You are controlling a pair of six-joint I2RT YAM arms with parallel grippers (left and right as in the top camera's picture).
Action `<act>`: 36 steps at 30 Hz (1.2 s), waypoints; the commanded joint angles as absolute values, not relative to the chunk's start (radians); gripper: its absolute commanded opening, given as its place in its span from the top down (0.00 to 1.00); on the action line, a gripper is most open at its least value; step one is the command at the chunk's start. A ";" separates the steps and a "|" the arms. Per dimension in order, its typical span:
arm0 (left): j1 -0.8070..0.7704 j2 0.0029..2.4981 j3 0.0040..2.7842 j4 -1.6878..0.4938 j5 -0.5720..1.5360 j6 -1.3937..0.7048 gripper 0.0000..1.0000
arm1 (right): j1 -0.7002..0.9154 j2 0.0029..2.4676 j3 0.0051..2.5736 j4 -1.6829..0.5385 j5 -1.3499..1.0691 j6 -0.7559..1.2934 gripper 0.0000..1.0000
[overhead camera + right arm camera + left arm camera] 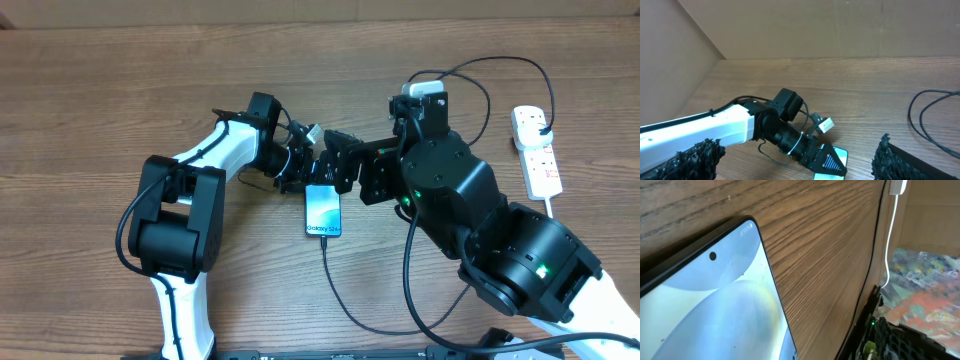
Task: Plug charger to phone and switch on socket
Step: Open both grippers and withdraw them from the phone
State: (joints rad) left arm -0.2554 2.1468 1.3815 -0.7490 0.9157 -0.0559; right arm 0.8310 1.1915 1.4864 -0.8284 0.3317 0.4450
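The phone (323, 208) lies flat mid-table with its blue screen lit and the "Galaxy" text at the near end. The charger's black cable (340, 295) runs from that near end, its connector tip (324, 240) against the phone's port. Its black plug (543, 127) sits in the socket (541, 165), a white strip at the right. My left gripper (312, 178) is at the phone's far end, and one finger (826, 161) lies over the phone (840, 154). My right gripper (337, 165) hovers beside it, fingers wide apart (790, 161). The screen (715, 310) fills the lower left of the left wrist view.
The socket's thick white cord (553, 210) leaves its near end toward the table's near edge and also shows in the left wrist view (891, 240). Cable loops (480, 80) lie behind the right arm. The charger cable (872, 255) crosses the wood right of the phone.
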 commanded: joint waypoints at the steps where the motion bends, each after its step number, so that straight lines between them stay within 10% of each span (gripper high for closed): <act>1: -0.256 2.191 1.354 -0.782 0.653 -0.049 0.00 | 0.829 1.192 1.489 -0.825 0.304 0.449 0.00; 36: -0.256 2.191 1.354 -0.815 0.406 -0.116 0.00 | 0.829 1.192 1.489 -0.817 0.324 0.445 0.00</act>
